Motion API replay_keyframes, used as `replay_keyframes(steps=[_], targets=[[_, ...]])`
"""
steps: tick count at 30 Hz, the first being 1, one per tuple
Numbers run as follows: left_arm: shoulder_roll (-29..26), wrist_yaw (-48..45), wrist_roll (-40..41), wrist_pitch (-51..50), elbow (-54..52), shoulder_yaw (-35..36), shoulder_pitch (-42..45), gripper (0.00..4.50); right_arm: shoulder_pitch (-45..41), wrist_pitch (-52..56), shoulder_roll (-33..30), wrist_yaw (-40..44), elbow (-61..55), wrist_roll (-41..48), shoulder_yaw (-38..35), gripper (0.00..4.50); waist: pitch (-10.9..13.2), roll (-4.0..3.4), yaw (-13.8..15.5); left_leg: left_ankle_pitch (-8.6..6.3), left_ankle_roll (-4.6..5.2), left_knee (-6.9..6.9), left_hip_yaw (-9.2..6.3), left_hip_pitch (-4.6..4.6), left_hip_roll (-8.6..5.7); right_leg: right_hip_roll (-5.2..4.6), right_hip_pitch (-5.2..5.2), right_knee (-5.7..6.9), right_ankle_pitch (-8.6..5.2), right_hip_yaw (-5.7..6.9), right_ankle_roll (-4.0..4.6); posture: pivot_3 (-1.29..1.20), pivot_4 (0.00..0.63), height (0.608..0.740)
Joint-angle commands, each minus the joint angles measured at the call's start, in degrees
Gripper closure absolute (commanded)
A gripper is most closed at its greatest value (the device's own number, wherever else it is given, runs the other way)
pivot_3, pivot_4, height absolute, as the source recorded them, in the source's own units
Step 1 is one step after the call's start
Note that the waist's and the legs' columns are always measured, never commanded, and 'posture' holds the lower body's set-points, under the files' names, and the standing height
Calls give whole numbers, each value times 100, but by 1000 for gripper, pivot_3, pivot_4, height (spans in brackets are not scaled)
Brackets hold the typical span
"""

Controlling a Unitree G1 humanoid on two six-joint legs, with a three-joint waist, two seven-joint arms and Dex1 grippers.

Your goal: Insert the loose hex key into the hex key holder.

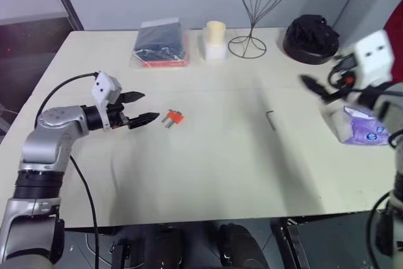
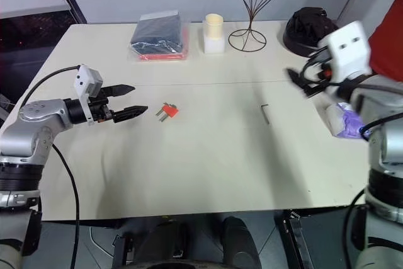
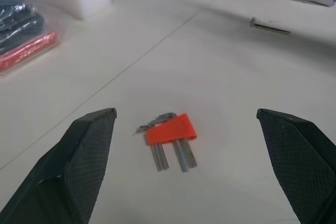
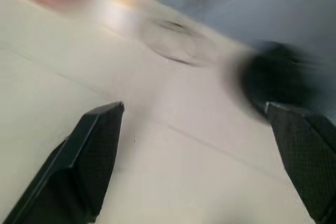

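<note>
- Holder first: the hex key holder (image 1: pixel 174 117) sits flat on the table (image 1: pixel 208 174), red-orange block with short dark keys poking out toward the near-left edge.
- Left gripper (image 1: pixel 140 108) is just beside it at the holder's 9 o'clock, fingers spread wide, nothing in them. Wrist view has the holder (image 3: pixel 170 129) sitting right between the two fingertips (image 3: pixel 94 135), not touching either.
- Loose hex key (image 1: pixel 271 119) lies bare on the table, well apart from the holder at its 3 o'clock.
- Right gripper (image 2: pixel 301 84) hangs above the table around the key's 2 o'clock, pretty blurry, but the wrist view shows its fingers (image 4: pixel 100 129) wide apart and empty.
- Purple-and-white packet (image 1: pixel 362 127) sits near the right edge.
</note>
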State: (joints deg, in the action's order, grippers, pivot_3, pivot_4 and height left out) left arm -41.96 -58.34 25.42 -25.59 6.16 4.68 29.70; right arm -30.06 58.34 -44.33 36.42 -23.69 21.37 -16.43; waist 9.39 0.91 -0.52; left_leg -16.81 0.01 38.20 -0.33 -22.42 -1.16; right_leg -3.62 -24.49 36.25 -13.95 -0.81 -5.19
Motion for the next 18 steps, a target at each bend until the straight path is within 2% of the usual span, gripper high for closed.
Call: replay_keyframes(steps=[1,3,10,16,18], targets=[[0,40,-3,118,-139,140,31,0,226,20,170,415,-461,696,36,31,0,0,30,0,0,2,-2,-1,-2,-2,0,0,0,0,0,0,150,740],[4,45,-28,153,-158,129,-16,0,364,-145,228,507,-453,742,318,31,0,0,35,0,0,4,0,-1,-6,-6,0,0,0,-1,0,0,150,740],[-265,-385,-117,279,291,127,124,0,-37,-890,749,318,322,343,1436,31,0,0,-40,0,-1,3,2,2,-2,-3,-5,4,1,-2,-1,0,150,740],[-774,-1080,-270,406,709,30,320,0,-469,-1972,1758,206,1646,-472,2728,31,1,0,-51,2,-3,0,4,2,0,6,-12,9,1,1,-1,0,150,740],[-956,-1279,-335,445,818,28,359,0,-722,-2468,2287,105,2423,-812,3132,31,1,0,-52,2,-3,1,5,1,-3,8,-12,10,1,5,-1,0,150,740]])
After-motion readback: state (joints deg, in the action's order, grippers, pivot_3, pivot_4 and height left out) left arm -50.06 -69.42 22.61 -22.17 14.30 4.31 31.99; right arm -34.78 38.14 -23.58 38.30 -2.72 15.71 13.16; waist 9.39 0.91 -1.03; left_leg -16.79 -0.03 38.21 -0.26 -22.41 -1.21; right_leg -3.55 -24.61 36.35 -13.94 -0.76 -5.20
